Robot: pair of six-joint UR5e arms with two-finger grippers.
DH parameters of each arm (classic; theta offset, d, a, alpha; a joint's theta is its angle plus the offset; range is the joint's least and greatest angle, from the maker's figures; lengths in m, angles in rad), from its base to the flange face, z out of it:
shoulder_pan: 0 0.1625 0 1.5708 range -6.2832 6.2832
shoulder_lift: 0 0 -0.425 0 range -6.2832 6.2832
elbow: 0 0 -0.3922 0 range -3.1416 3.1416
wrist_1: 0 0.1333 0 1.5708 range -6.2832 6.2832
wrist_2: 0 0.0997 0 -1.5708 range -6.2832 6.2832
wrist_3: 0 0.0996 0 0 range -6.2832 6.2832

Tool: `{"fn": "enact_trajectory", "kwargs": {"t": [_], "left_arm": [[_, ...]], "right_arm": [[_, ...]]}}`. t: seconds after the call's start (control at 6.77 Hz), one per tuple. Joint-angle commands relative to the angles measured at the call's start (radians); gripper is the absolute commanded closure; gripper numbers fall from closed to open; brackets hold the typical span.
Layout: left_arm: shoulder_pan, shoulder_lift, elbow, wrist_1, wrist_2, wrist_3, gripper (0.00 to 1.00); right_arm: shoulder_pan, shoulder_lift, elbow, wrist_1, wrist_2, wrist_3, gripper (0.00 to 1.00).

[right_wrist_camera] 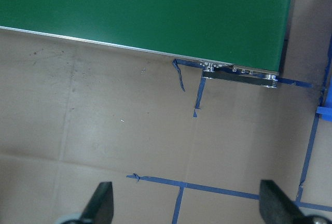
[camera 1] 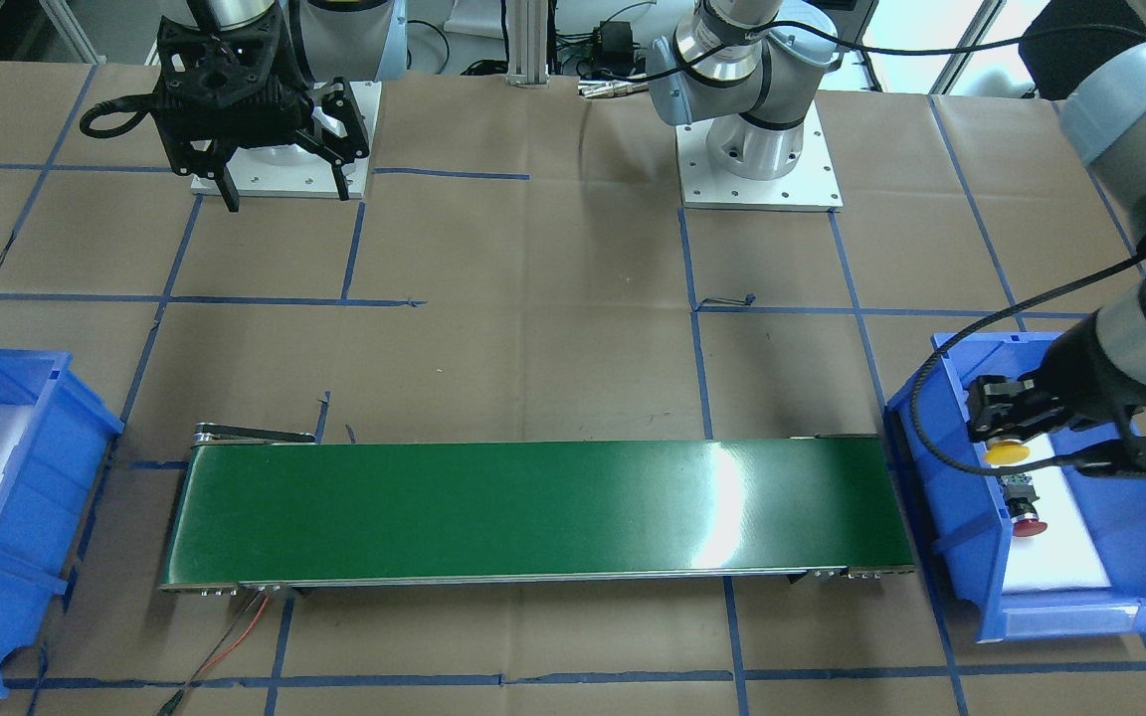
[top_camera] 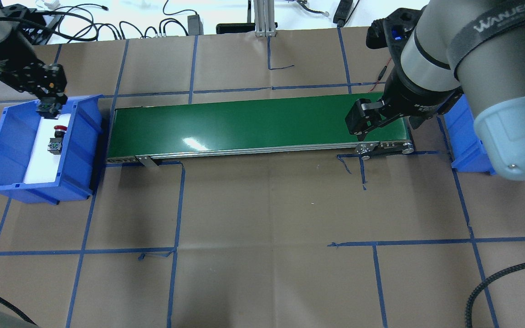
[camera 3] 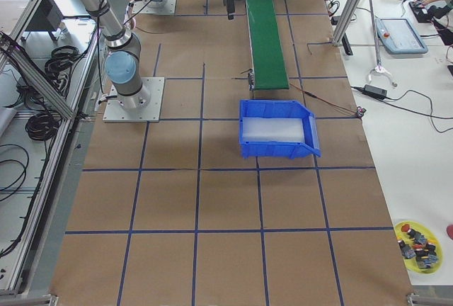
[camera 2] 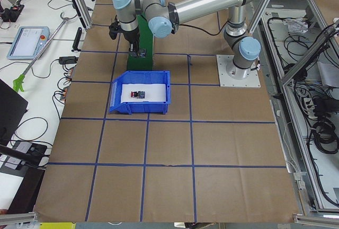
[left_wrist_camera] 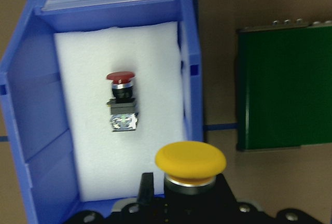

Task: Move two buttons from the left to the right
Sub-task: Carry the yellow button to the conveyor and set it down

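My left gripper [camera 1: 1003, 426] is shut on the yellow-capped button [camera 1: 1007, 453] and holds it above the left blue bin [camera 1: 941, 497]. In the left wrist view the yellow cap [left_wrist_camera: 190, 161] sits just in front of the jaws, above the bin's near edge. The red-capped button [camera 1: 1027, 509] lies on its side on the white foam in that bin; it also shows in the left wrist view [left_wrist_camera: 121, 95] and the overhead view [top_camera: 58, 132]. My right gripper [camera 1: 287, 199] is open and empty, hovering by the right end of the green conveyor [top_camera: 253, 122]; its fingertips [right_wrist_camera: 104, 203] stand wide apart.
The conveyor [camera 1: 533, 507] runs between the two bins. The right blue bin [camera 1: 6, 438] holds only white foam. Blue tape lines cross the brown paper table. A red wire trails from the conveyor's right end [camera 1: 235, 636].
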Motion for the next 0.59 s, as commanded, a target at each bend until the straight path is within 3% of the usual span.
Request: {"fn": "enact_trajectory", "kwargs": {"t": [0.0, 0.44], "left_arm": [[-0.11, -0.059, -0.033, 0.086, 0.002, -0.12, 0.94], [-0.121, -0.13, -0.094, 0.145, 0.001, -0.11, 0.94]], "right_arm": [[0.002, 0.0, 0.0, 0.001, 0.0, 0.0, 0.0], [0.0, 0.0, 0.0, 0.001, 0.0, 0.0, 0.0]]}}
